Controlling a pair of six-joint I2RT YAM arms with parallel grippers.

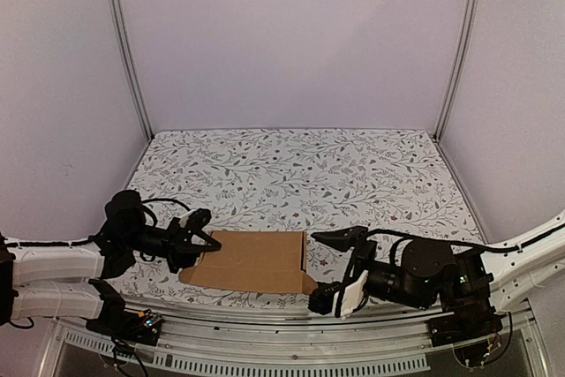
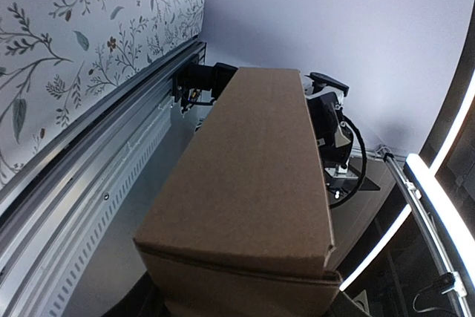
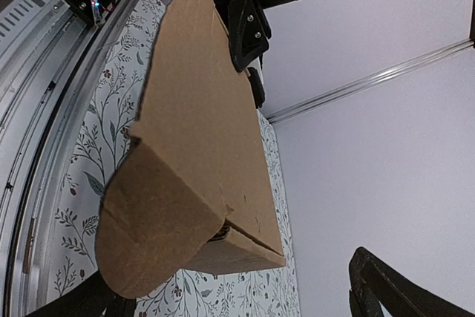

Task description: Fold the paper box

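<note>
I see the paper box point(image 1: 252, 262) as a plain brown, unprinted oblong carton. It is already folded into a closed sleeve and is held up lengthwise above the near edge of the desk point(image 1: 291, 165), roughly midway between its two near corners. In the right wrist view a rounded flap point(image 3: 148, 235) hangs open at the carton's right end, and a seam shows just under the top panel.

My left pincer point(image 1: 203, 245) is at a middling spread and clamped on the box's left end. From the right wrist view I can make out one of its black fingers point(image 3: 245, 27) lying against the cardboard.

My right pincer point(image 1: 334, 268) stands as wide as it goes. One finger is beyond the right end of the box and the other is nearer the desk's edge, with the open flap between them. I cannot tell whether either finger touches the cardboard.
</note>
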